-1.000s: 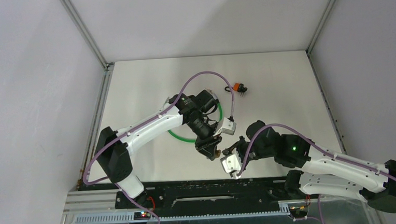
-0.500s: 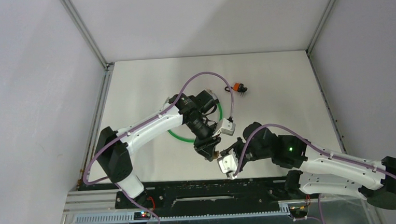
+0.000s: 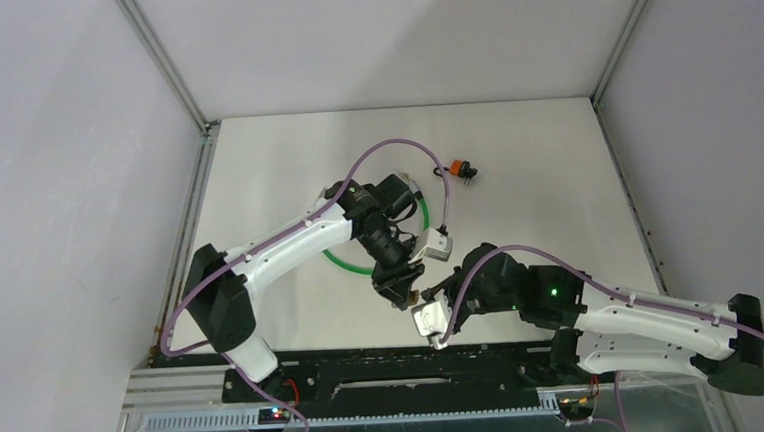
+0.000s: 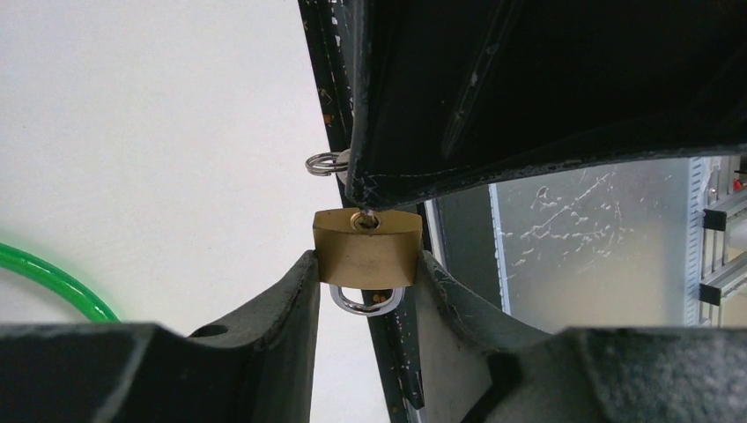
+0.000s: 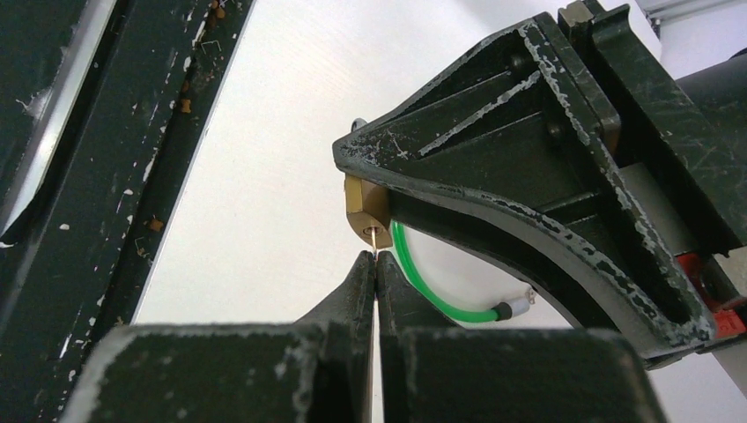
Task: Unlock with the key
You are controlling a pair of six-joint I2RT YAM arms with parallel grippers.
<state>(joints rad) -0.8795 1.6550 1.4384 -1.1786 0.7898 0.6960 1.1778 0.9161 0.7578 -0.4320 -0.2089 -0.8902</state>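
Observation:
A small brass padlock (image 4: 366,251) is clamped between the fingers of my left gripper (image 4: 363,264), keyhole facing away and silver shackle (image 4: 363,302) hanging toward the wrist. My right gripper (image 5: 375,263) is shut on a thin key (image 5: 375,240), whose blade tip sits at the keyhole in the padlock (image 5: 366,210). In the left wrist view the right gripper (image 4: 528,88) fills the top, with the key's ring (image 4: 324,163) showing beside it. From above, both grippers meet near the table's front middle, left gripper (image 3: 402,287) and right gripper (image 3: 431,299) tip to tip.
A green cable loop (image 3: 346,261) lies on the white table under the left arm. A small orange and black item (image 3: 460,170) lies farther back. The black frame rail (image 3: 387,361) runs along the near edge, close beneath the grippers.
My right arm has shifted slightly left, its gripper and the key staying at the padlock. The left arm has barely moved.

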